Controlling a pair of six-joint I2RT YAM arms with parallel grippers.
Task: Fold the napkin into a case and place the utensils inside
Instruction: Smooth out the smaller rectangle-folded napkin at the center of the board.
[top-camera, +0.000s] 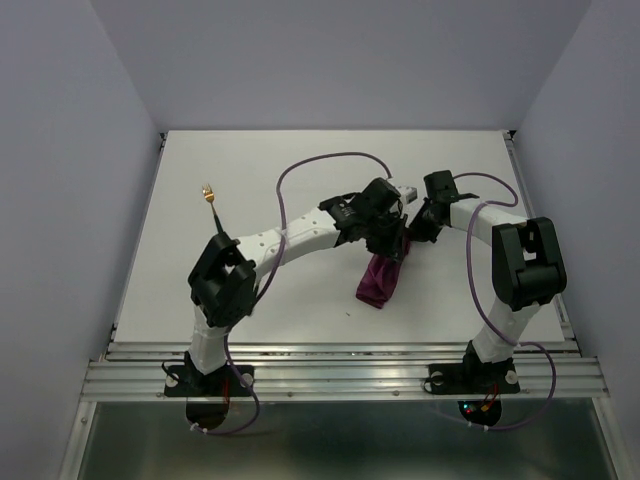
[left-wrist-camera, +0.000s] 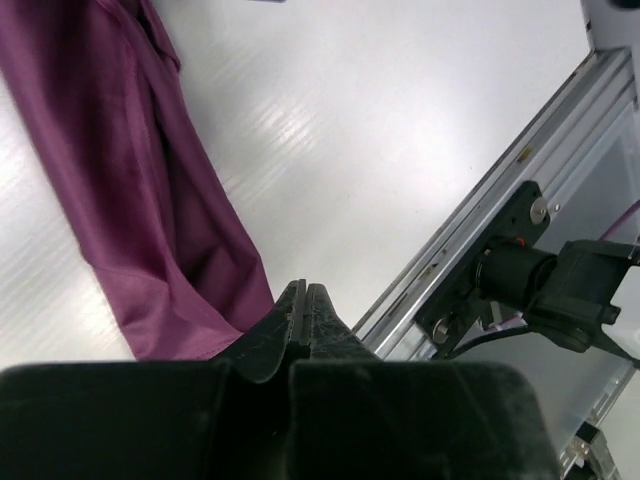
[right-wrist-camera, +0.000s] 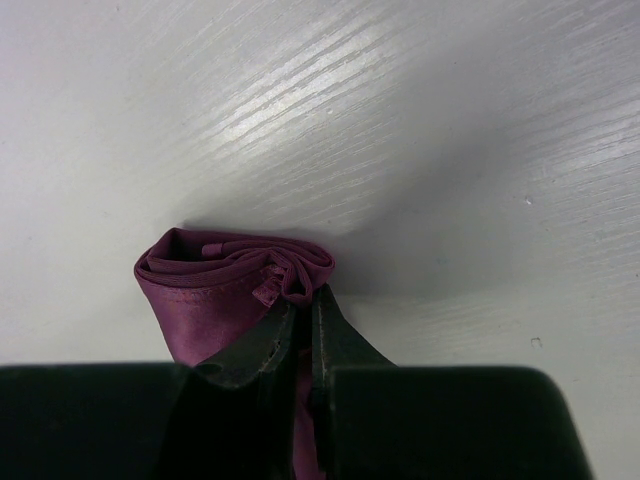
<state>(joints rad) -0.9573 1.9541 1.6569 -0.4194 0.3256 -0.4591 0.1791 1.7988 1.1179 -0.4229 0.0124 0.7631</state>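
Note:
The plum-purple napkin (top-camera: 380, 280) lies as a narrow folded strip on the white table, right of centre. Its upper end is close to the table, and my right gripper (right-wrist-camera: 305, 290) is shut on that bunched, layered end of the napkin (right-wrist-camera: 215, 290). My left gripper (left-wrist-camera: 303, 287) is shut with nothing between its fingers, just beside the cloth, and the napkin (left-wrist-camera: 130, 200) lies on the table to its left. Both grippers meet above the strip's far end, left gripper (top-camera: 390, 238) next to right gripper (top-camera: 410, 238). One of the utensils, a fork (top-camera: 208, 192) with a gold head and black handle, lies far left.
An aluminium rail (top-camera: 340, 370) runs along the table's near edge, and the rail (left-wrist-camera: 480, 200) also shows in the left wrist view beside the right arm's base (left-wrist-camera: 540, 275). Purple cables (top-camera: 320, 160) loop over the table behind the arms. White walls enclose the sides and back.

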